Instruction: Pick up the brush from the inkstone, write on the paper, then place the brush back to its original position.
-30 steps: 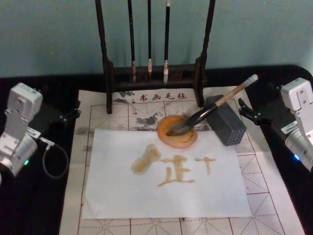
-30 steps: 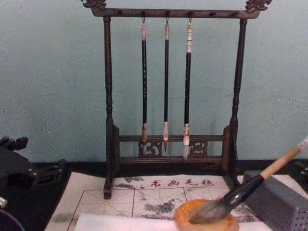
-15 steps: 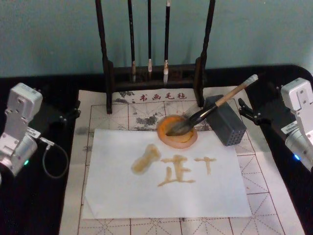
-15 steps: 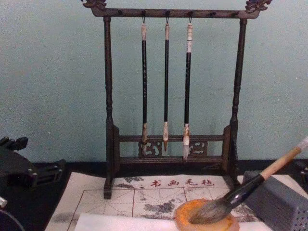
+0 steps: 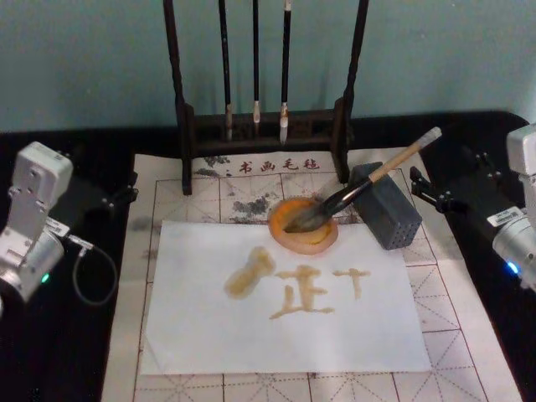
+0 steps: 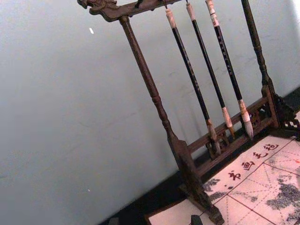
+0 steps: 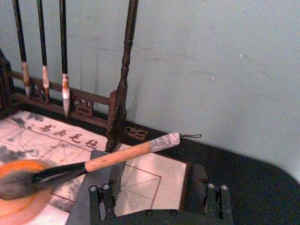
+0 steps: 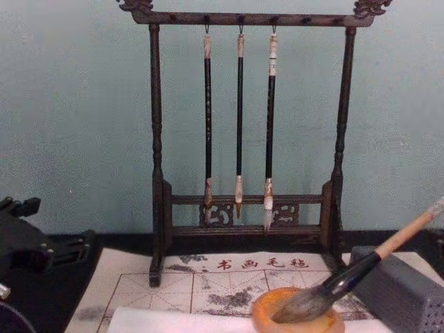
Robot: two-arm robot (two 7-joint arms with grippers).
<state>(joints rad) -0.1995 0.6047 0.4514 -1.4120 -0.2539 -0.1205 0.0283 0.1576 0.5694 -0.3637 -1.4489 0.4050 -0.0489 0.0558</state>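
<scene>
The brush (image 5: 377, 174) lies at rest, its bristles in the orange-rimmed inkstone (image 5: 289, 239) and its tan handle leaning over a grey block. The white paper (image 5: 201, 327) lies in front of the inkstone and bears yellow-brown strokes. My right gripper (image 5: 437, 180) hangs open to the right of the brush handle, apart from it. In the right wrist view the right gripper (image 7: 157, 201) is spread wide, with the brush (image 7: 122, 157) and inkstone (image 7: 18, 197) beyond it. My left gripper (image 5: 121, 191) is parked open at the mat's far left corner.
The grey perforated block (image 5: 389, 218) stands right of the inkstone under the handle. A dark wooden rack (image 5: 260, 126) with three slim hanging brushes stands at the back. A beige felt mat (image 5: 469, 335) with a red grid lies under everything on the black table.
My right gripper has turned a little in place, still to the right of the brush. The brush, inkstone and paper have not moved, and the left arm has barely shifted.
</scene>
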